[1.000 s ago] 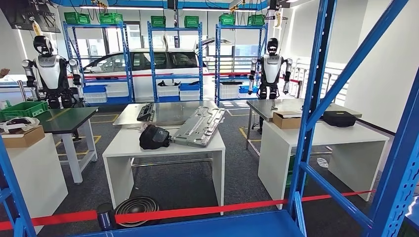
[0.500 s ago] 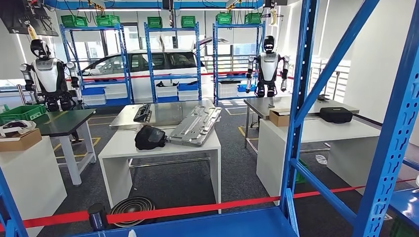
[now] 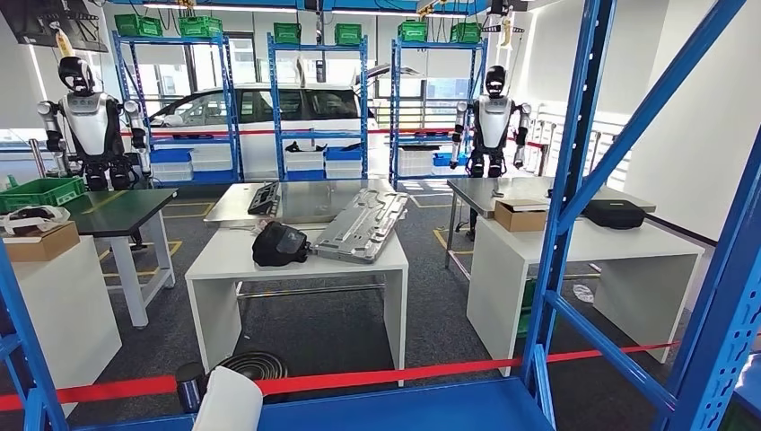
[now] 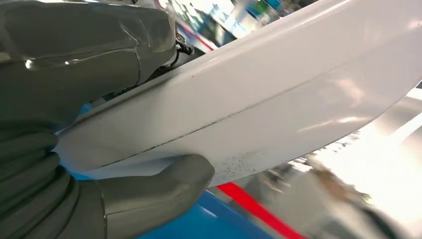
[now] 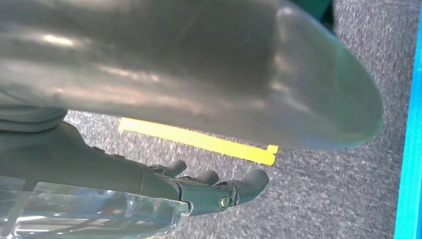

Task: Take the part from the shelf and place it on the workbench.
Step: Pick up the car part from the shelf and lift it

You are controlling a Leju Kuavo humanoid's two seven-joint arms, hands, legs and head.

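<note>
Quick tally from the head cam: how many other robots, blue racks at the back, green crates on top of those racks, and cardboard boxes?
robots: 2
racks: 3
green crates: 6
cardboard boxes: 2
Total: 13

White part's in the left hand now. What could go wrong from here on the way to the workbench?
1. The left robot hand pinches the white part near one end, so the long free end could slip or twist.
2. The part may clip the blue shelf upright or red tape ahead.
3. The white workbench already carries a metal panel and black bag, leaving little bare space.
</note>
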